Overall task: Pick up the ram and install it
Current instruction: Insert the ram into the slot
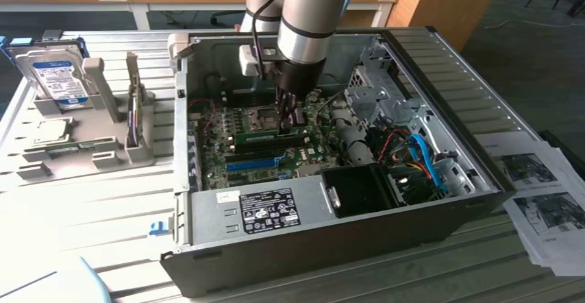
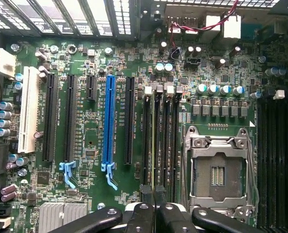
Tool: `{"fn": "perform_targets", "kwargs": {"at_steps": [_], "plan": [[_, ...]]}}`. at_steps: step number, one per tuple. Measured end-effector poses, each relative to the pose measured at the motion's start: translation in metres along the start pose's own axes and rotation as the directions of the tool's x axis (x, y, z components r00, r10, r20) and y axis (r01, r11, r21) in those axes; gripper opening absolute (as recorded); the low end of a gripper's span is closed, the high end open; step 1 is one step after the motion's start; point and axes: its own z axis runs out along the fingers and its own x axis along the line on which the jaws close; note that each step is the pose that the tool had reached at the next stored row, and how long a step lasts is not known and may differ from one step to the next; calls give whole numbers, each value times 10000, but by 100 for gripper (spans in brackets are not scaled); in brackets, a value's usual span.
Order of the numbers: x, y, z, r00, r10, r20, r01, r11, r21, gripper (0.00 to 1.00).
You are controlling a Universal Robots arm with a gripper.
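Inside the open steel computer case (image 1: 450, 70), we see the gripper (image 1: 290, 118) down at the motherboard's middle. The green ram (image 1: 259, 137) stands edge-up in a slot beside it. We cannot read the power-supply label (image 1: 267, 207) or the hard drive (image 1: 57, 77) sticker. From the wrist, the black fingers (image 2: 146, 201) press together at the ram's (image 2: 157, 138) end, between the blue plastic slot (image 2: 109, 121) and the metal CPU socket (image 2: 220, 172).
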Motion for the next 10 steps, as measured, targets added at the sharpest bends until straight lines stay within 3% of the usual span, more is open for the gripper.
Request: {"fn": "perform_targets", "kwargs": {"at_steps": [10], "plan": [[28,0,1,10000,0,3,0,10000,1,11]]}}
